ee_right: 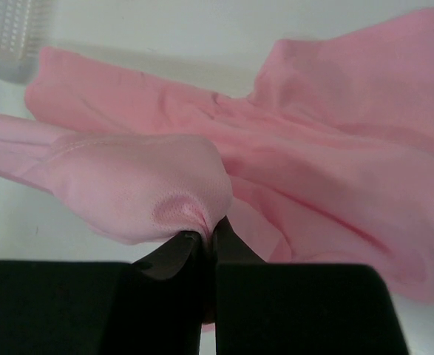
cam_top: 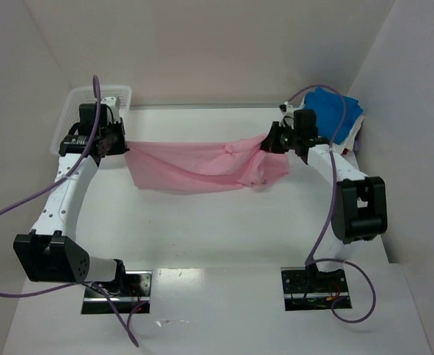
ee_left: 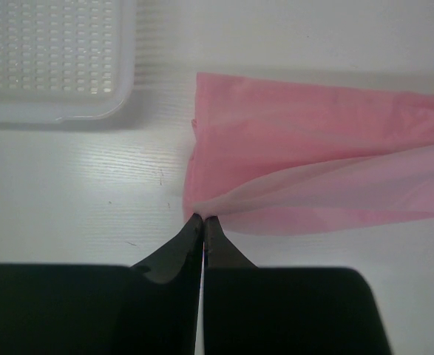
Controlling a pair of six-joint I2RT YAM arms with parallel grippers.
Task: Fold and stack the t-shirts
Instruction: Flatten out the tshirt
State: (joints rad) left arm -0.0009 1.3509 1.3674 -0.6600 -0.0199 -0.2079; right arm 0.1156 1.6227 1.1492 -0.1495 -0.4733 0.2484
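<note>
The light pink t-shirt (cam_top: 202, 166) hangs stretched between both grippers above the table's far half. My left gripper (cam_top: 119, 142) is shut on its left corner; in the left wrist view the closed fingertips pinch the pink cloth (ee_left: 290, 177) at the gripper (ee_left: 203, 219). My right gripper (cam_top: 272, 140) is shut on the shirt's right end; in the right wrist view the gripper (ee_right: 208, 235) bunches the pink fabric (ee_right: 150, 185). The bright blue t-shirt (cam_top: 335, 111) lies at the far right corner on a white t-shirt (cam_top: 352, 137), mostly hidden.
A white plastic mesh basket (cam_top: 72, 103) stands at the far left corner, behind my left gripper, and shows in the left wrist view (ee_left: 54, 59). White walls close the table on the left, back and right.
</note>
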